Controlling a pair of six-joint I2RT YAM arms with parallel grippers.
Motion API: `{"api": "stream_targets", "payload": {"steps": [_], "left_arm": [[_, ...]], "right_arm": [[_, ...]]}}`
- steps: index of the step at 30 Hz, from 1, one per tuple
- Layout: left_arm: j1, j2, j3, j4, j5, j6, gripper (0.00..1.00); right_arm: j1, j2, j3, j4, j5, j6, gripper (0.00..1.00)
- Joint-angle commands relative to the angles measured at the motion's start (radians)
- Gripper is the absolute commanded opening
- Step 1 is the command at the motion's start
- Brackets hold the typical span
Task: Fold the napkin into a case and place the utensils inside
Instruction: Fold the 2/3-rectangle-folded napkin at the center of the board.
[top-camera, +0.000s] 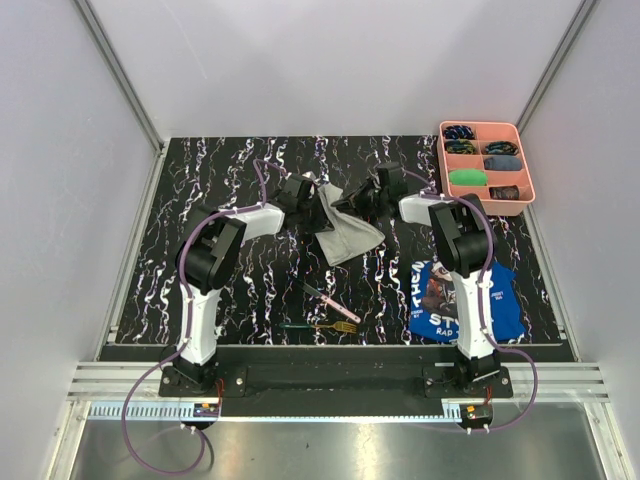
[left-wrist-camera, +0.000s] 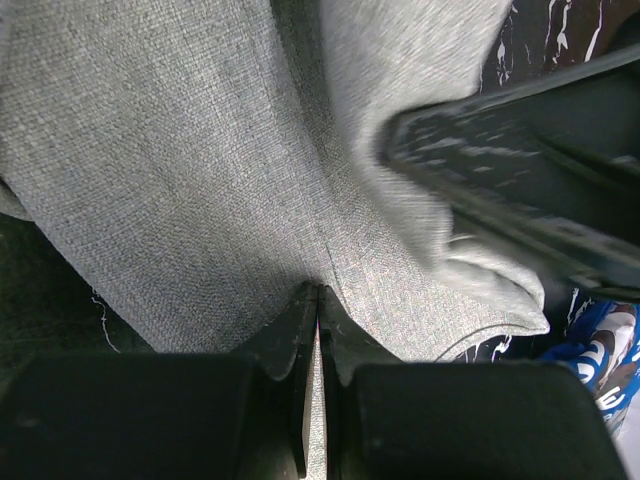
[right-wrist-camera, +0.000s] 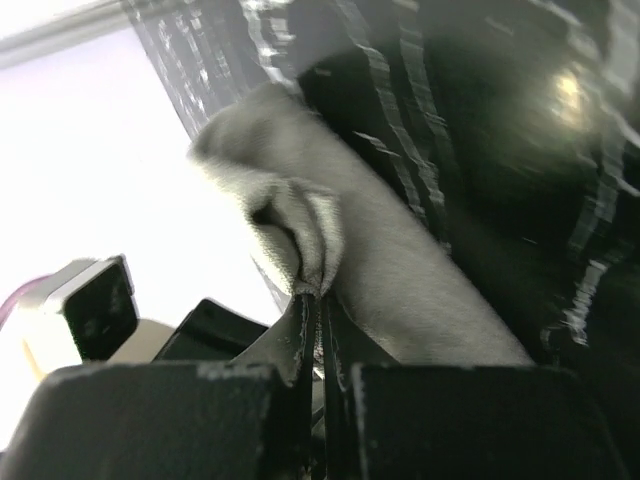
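The light grey napkin (top-camera: 345, 232) lies partly folded on the middle of the table, lifted only at my right gripper. My left gripper (top-camera: 303, 196) is shut on its left edge; the cloth (left-wrist-camera: 200, 150) fills the left wrist view, pinched at my gripper (left-wrist-camera: 318, 292). My right gripper (top-camera: 362, 203) is shut on the napkin's right edge, cloth (right-wrist-camera: 400, 270) gathered at my gripper (right-wrist-camera: 318, 297). The pink-handled knife (top-camera: 330, 301) and the green-handled fork (top-camera: 318, 326) lie on the table near the front, apart from both grippers.
A pink compartment tray (top-camera: 487, 166) with small items stands at the back right. A blue printed cloth (top-camera: 462, 296) lies at the front right beside the right arm. The table is black marbled (top-camera: 200, 180), with white walls around it.
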Motion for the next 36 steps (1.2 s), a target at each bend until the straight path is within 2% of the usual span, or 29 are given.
{"api": "stream_targets", "payload": {"steps": [1,4,7,11,20,27,34,36], "left_arm": [[-0.008,0.016,0.017,-0.002,0.001,0.027,0.07],[-0.007,-0.004,0.014,-0.007,0.015,0.024,0.08],[0.009,-0.061,-0.022,0.006,0.021,0.007,0.13],[0.044,-0.122,-0.064,0.000,0.010,0.004,0.14],[0.079,-0.046,-0.027,0.006,0.009,0.033,0.12],[0.065,-0.019,-0.036,0.021,0.009,0.033,0.10],[0.059,-0.019,-0.038,0.038,0.021,0.033,0.10],[0.059,-0.021,-0.038,0.038,0.020,0.037,0.10]], "right_arm": [[0.024,-0.081,-0.076,0.170,0.088,0.187,0.00],[0.029,-0.112,-0.138,0.213,0.137,0.227,0.00],[0.029,-0.117,-0.118,0.178,0.130,0.201,0.00],[0.029,-0.115,-0.106,0.173,0.115,0.196,0.00],[0.049,-0.118,-0.073,0.125,0.127,0.217,0.00],[0.090,-0.104,-0.030,0.093,0.177,0.341,0.00],[0.136,-0.083,-0.081,0.154,0.237,0.490,0.00],[0.148,-0.077,-0.112,0.218,0.254,0.567,0.00]]}}
